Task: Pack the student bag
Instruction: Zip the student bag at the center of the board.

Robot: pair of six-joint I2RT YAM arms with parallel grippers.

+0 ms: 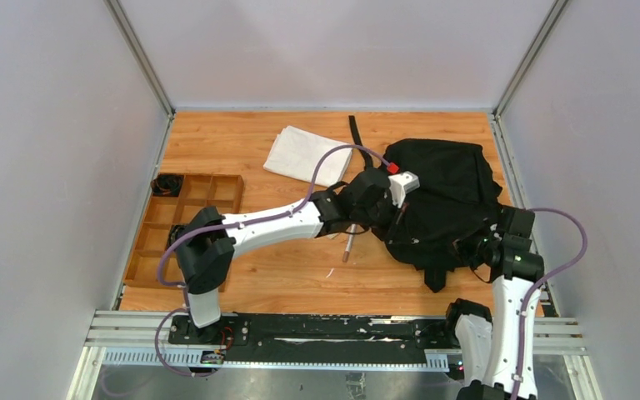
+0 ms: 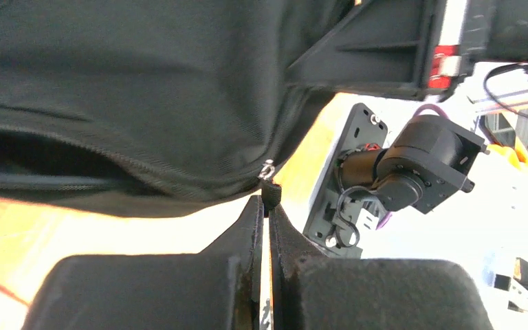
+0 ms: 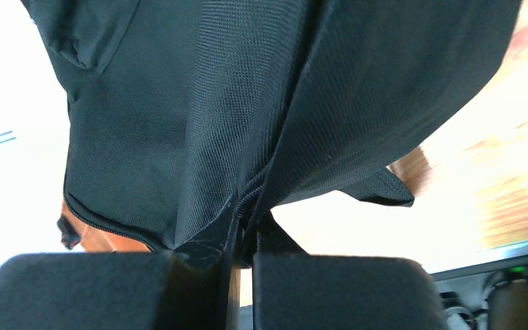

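Note:
The student bag (image 1: 450, 192) is a big black fabric backpack lying crumpled at the right of the wooden table. My left gripper (image 1: 393, 218) reaches its left edge. In the left wrist view that gripper (image 2: 268, 201) is shut on the small black zipper pull (image 2: 270, 190), below the bag's partly open zipper (image 2: 110, 155). My right gripper (image 1: 477, 247) is at the bag's near right edge. In the right wrist view it (image 3: 247, 218) is shut on a fold of bag fabric (image 3: 199, 103) at a zipper seam (image 3: 251, 192).
A folded white cloth (image 1: 304, 154) lies at the back, left of the bag, beside a black strap (image 1: 355, 133). A wooden compartment tray (image 1: 183, 225) at the left holds a black cable (image 1: 167, 183). A pen-like stick (image 1: 348, 246) lies under the left forearm.

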